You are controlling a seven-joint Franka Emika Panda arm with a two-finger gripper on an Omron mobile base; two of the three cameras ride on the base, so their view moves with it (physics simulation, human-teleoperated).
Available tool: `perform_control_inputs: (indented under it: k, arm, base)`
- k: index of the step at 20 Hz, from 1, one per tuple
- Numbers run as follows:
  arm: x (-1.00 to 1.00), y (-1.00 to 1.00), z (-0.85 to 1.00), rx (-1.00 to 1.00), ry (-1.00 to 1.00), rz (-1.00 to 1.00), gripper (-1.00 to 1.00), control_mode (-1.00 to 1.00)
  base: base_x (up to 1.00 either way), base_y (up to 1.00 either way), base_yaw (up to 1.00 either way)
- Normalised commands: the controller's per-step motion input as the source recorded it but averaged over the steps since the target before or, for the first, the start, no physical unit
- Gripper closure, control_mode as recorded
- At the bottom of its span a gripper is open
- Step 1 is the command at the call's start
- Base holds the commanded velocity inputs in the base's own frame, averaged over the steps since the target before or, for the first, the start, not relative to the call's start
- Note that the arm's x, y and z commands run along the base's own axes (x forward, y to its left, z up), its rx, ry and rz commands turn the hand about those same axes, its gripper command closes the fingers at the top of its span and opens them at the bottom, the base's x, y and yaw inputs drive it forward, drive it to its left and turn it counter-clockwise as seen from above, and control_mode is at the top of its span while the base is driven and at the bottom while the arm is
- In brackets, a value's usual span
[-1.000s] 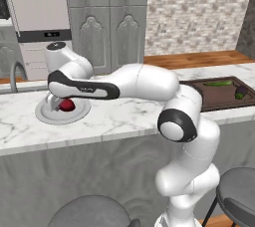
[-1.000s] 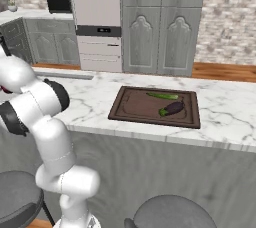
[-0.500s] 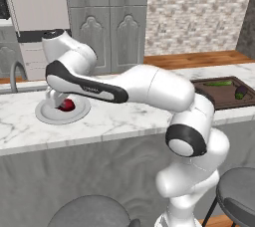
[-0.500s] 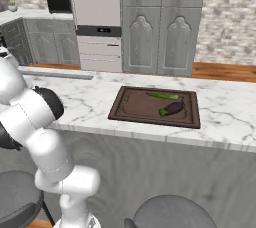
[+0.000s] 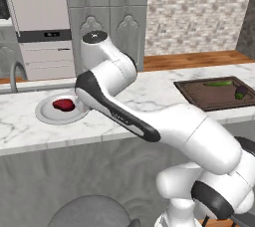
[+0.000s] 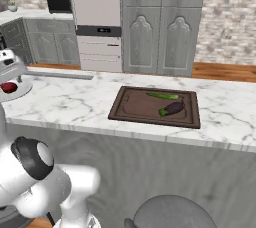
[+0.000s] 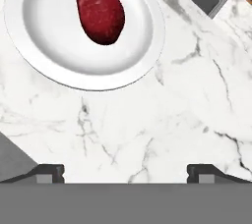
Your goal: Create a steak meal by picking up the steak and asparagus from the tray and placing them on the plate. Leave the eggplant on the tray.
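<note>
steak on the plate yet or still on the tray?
On the plate. The steak lies inside the plate, clear of the open gripper; the tray holds just asparagus and eggplant.

Bare white marble counter (image 5: 149, 96) lies open between the round light grey plate (image 5: 47, 114) near its left end and the dark brown wooden tray (image 5: 199, 96) near its right end. Behind the plate, a curved grey tap (image 5: 14, 74) stands at the back edge.
</note>
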Motion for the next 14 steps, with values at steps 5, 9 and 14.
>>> perform_control_inputs:
  k: [5, 9, 14]
  arm:
    - [-0.18, -1.0, 0.41, 0.24, -0.14, -0.1, -1.0, -1.0]
    - [0.03, -1.0, 0.4, 0.11, 0.0, -0.03, -1.0, -1.0]
    - [0.17, -1.0, 0.3, 0.01, 0.03, 0.0, -1.0, -1.0]
  base:
    - [0.0, 0.0, 0.0]
    - [0.0, 0.0, 0.0]
    - [0.0, 0.0, 0.0]
